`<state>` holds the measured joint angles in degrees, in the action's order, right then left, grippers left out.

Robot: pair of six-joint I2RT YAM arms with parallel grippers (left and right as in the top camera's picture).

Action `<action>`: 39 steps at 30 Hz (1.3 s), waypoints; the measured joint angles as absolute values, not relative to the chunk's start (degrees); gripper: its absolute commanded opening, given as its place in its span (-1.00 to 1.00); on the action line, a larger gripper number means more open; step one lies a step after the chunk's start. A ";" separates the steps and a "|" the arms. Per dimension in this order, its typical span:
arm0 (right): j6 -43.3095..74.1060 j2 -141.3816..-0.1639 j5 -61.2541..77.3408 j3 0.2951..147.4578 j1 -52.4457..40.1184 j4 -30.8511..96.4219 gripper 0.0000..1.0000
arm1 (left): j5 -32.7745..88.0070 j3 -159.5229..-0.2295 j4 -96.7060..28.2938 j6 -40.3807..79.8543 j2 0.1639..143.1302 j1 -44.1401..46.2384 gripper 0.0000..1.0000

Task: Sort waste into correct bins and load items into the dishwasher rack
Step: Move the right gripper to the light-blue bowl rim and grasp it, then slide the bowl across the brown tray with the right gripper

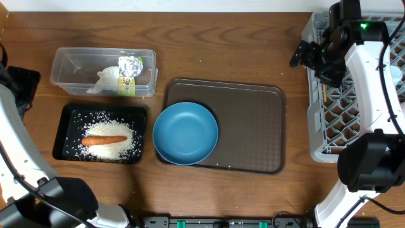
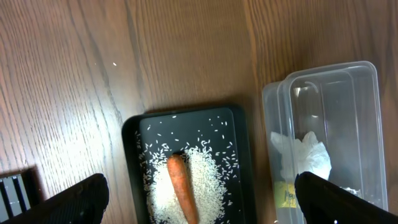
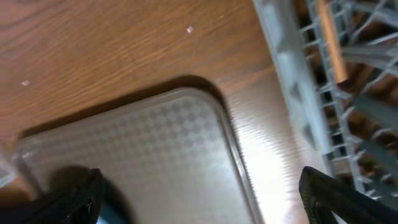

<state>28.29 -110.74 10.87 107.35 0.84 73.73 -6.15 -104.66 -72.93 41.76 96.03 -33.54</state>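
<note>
The black tray (image 1: 63, 130) holds loose white rice (image 1: 120, 147) and an orange carrot (image 1: 104, 140). Behind it the clear container (image 1: 69, 69) holds the crumpled wrapper (image 1: 130, 66) and a white tissue. In the left wrist view my left gripper (image 2: 199, 213) hangs open and empty above the carrot (image 2: 181, 190) and rice (image 2: 208, 177), with the container (image 2: 348, 112) to the right. A large blue bowl (image 1: 185, 133) sits on the brown tray (image 1: 247, 126). My right gripper (image 1: 304, 54) is open and empty beside the grey dishwasher rack (image 1: 342, 107). A wooden chopstick (image 3: 328, 40) lies in the rack (image 3: 292, 81).
The brown serving tray's corner (image 3: 143, 149) lies under my right gripper (image 3: 202, 208), close to the rack's left wall. Bare wooden table (image 1: 221, 44) stretches behind the tray. My left arm runs along the table's left edge.
</note>
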 measured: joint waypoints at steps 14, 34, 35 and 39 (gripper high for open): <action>12.38 -110.76 19.81 106.19 -22.20 72.79 0.98 | -5.96 -104.66 -72.95 41.80 96.03 -33.54 0.96; 24.75 -119.35 -5.19 105.89 -44.05 71.50 0.91 | -5.96 -104.66 -73.03 41.80 96.03 -33.54 0.96; 24.75 -120.86 -4.36 105.86 -44.05 71.48 0.88 | -5.96 -104.66 -73.03 41.80 96.03 -33.54 0.96; 24.58 -125.45 -2.57 105.65 -44.05 70.96 0.68 | -5.96 -104.66 -73.06 41.82 96.03 -33.54 0.96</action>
<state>24.58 -125.45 -2.57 105.65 -44.05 70.96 -5.96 -104.66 -73.06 41.82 96.03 -33.54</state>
